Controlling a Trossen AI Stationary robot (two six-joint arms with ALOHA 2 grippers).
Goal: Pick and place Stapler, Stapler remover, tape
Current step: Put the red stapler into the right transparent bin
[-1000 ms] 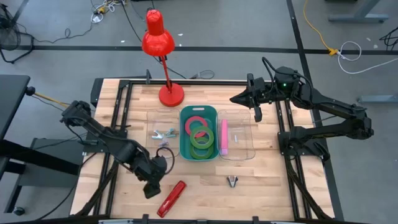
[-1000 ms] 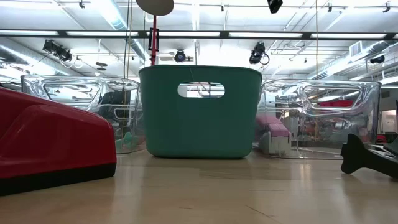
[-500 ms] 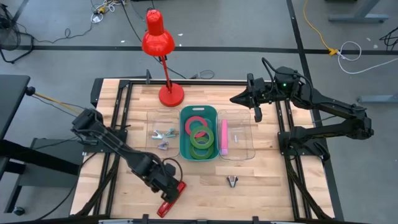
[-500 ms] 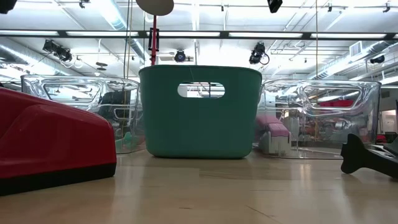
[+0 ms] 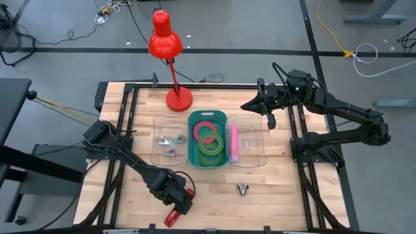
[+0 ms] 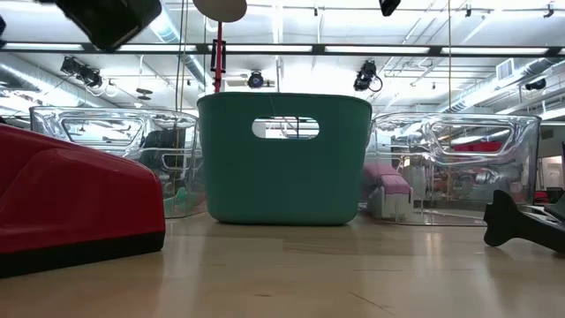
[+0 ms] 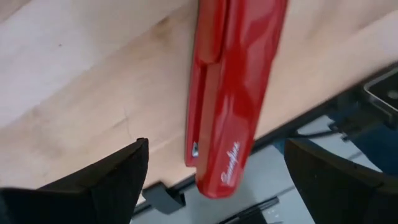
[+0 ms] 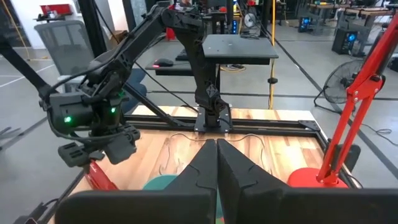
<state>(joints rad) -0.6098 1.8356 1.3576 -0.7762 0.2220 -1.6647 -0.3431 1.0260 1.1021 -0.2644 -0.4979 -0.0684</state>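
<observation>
A red stapler (image 7: 233, 87) lies flat on the wooden table near its front edge; it also shows in the high view (image 5: 171, 218) and the low view (image 6: 71, 203). My left gripper (image 7: 216, 143) is open just above it, one finger on either side, touching nothing; in the high view (image 5: 179, 198) it covers the stapler's middle. A dark stapler remover (image 5: 242, 189) lies on the table to the right. Tape rolls (image 5: 208, 140) lie in the teal bin (image 5: 208, 116). My right gripper (image 5: 250, 103) is shut and empty, high over the far right.
A clear bin (image 5: 158, 140) left of the teal one holds metal stapler removers. A clear bin (image 5: 257, 143) on its right holds a pink stapler (image 5: 234, 143). A red desk lamp (image 5: 170, 45) stands at the far edge. The stapler's end stops just short of the table's front edge.
My left gripper has gone toward the table's right and a little toward the near edge, from beside the stapler to over its middle. It has come into the top left of the low view. The stapler has stayed where it was.
</observation>
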